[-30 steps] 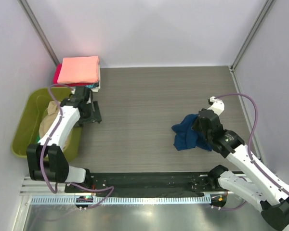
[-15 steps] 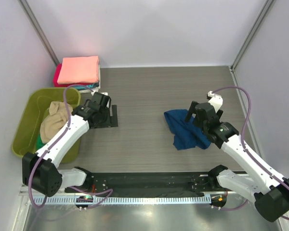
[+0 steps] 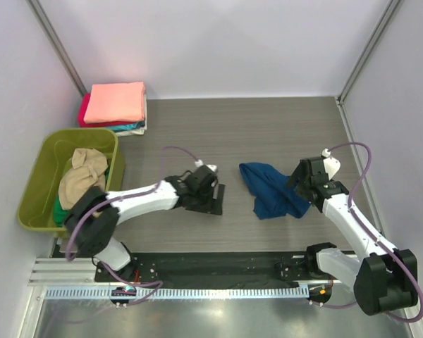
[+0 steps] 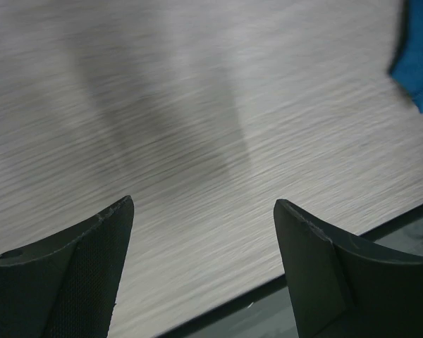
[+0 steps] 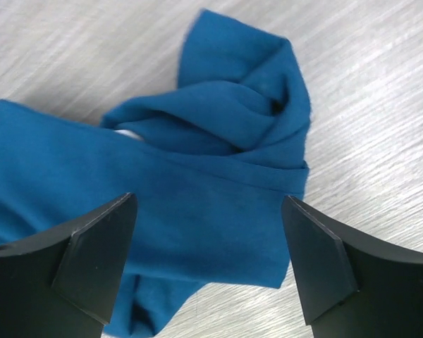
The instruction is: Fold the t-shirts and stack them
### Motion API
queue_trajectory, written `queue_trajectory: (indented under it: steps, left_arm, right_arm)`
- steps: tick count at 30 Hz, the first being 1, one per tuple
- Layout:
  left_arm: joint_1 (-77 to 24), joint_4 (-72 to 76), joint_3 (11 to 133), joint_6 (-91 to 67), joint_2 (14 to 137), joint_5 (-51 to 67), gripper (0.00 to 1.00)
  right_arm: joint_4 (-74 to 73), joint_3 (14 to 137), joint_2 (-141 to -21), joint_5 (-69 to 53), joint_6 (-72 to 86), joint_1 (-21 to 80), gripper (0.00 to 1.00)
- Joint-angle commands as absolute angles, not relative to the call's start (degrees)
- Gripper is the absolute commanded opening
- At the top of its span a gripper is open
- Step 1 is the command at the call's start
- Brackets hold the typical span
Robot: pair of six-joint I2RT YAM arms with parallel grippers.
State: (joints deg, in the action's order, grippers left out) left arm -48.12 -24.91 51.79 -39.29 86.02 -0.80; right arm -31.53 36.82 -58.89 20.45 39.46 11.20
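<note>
While both my pairs of jaws stand wide and hold nothing, no fold is under way. Near me, my left gripper (image 3: 210,201) hangs over bare table, just left of the navy blue t-shirt (image 3: 268,191). My right gripper (image 3: 304,184) hovers over its crumpled right edge.

Farther left, the olive-green tub (image 3: 35,176) holds a tan t-shirt (image 3: 80,176) and a green one (image 3: 59,210), both unfolded.

Far corner: folded stack (image 3: 114,105), salmon-pink on top, red and teal beneath. Judged about half done.

A second ago my right jaws gripped the navy shirt, and my left gripper was beside the tub.
</note>
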Motion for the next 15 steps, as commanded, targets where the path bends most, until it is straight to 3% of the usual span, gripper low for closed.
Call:
queue_trajectory:
  steps: [1, 15]
  left_arm:
    - [-54.0, -12.8, 56.7, -42.9, 94.3, 1.9, 0.81]
    - [-62.5, -1.5, 70.6, -48.0, 115.6, 8.3, 0.81]
  right_arm:
    - [-27.2, 35.9, -58.8, 15.6, 41.2, 8.6, 0.89]
    - [-25.8, 33.7, -58.0, 13.5, 41.0, 7.6, 0.82]
